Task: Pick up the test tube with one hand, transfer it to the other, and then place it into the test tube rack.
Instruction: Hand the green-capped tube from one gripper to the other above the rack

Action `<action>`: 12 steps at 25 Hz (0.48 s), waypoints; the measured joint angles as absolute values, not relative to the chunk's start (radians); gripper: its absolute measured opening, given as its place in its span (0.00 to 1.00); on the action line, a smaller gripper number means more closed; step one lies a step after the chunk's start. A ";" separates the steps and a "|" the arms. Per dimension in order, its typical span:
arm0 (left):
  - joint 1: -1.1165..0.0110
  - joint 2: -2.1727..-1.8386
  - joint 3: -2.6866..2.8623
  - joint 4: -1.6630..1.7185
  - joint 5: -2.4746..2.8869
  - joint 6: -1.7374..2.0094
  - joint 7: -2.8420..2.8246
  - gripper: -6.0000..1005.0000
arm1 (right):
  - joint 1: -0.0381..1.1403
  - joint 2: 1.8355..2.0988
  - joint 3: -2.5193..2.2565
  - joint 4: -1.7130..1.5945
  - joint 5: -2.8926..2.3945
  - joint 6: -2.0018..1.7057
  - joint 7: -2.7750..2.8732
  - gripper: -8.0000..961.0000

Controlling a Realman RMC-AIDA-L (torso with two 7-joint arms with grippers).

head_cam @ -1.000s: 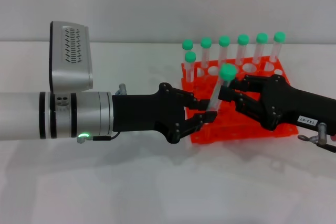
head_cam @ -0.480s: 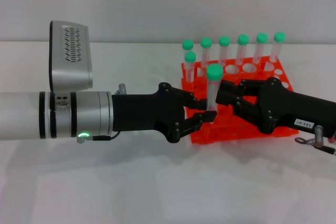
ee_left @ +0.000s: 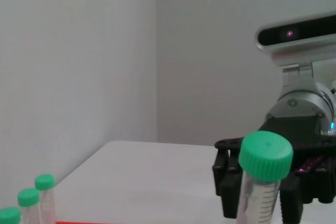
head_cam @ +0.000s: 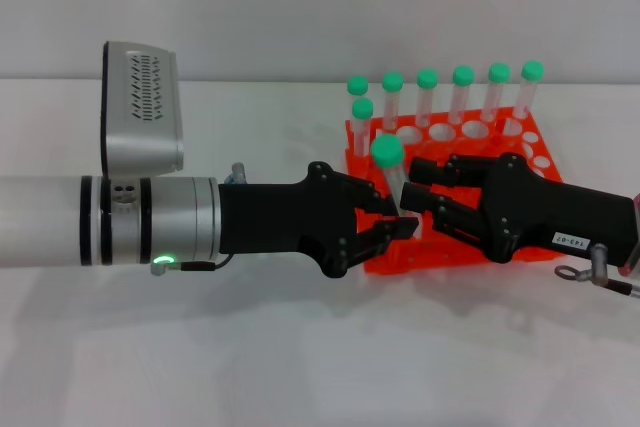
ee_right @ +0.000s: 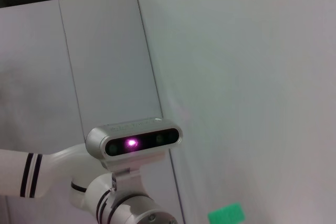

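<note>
The test tube (head_cam: 387, 155), clear with a green cap, leans with its cap to the left between my two grippers in front of the orange-red rack (head_cam: 455, 247). My left gripper (head_cam: 393, 215), on the silver-grey forearm, is shut on the tube's lower part. My right gripper (head_cam: 411, 197), on the black forearm with the white label, is open, with its fingertips just beside the tube. The left wrist view shows the tube (ee_left: 261, 182) close up with the right gripper (ee_left: 247, 182) behind it. The tube's cap (ee_right: 226, 214) shows at the edge of the right wrist view.
Several other green-capped tubes (head_cam: 462, 77) stand in the rack's back row, and one more (head_cam: 362, 109) stands at its left end. Some of them show in the left wrist view (ee_left: 44, 183). A silver camera box (head_cam: 142, 107) sits on my left forearm.
The tube has swung from tilted to the right to tilted to the left and shifted left. My right gripper has moved left, closer to the tube and my left gripper.
</note>
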State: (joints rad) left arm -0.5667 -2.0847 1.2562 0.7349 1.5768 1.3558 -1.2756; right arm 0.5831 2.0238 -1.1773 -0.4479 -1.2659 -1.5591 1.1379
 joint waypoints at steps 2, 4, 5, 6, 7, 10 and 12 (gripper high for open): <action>-0.568 -2.084 1.262 0.735 1.577 1.356 -1.281 0.20 | 0.582 2.022 -1.175 -0.450 -1.265 -1.558 1.134 0.31; -0.569 -2.084 1.266 0.735 1.577 1.356 -1.287 0.20 | 0.580 2.020 -1.173 -0.453 -1.261 -1.558 1.132 0.37; -0.570 -2.083 1.266 0.735 1.577 1.356 -1.288 0.20 | 0.578 2.019 -1.174 -0.457 -1.258 -1.557 1.132 0.40; -0.570 -2.083 1.266 0.735 1.579 1.356 -1.292 0.20 | 0.576 2.018 -1.175 -0.460 -1.256 -1.557 1.131 0.44; -0.571 -2.083 1.266 0.735 1.580 1.356 -1.295 0.20 | 0.576 2.018 -1.176 -0.464 -1.255 -1.556 1.130 0.47; -0.575 -2.083 1.267 0.737 1.586 1.356 -1.307 0.20 | 0.577 2.017 -1.179 -0.466 -1.256 -1.554 1.130 0.54; -0.576 -2.082 1.267 0.739 1.586 1.356 -1.312 0.20 | 0.580 2.016 -1.182 -0.466 -1.258 -1.553 1.129 0.58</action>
State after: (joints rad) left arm -0.5758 -2.0822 1.2672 0.7390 1.5863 1.3564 -1.3122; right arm 0.5801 2.0158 -1.1818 -0.4662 -1.2584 -1.5534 1.1288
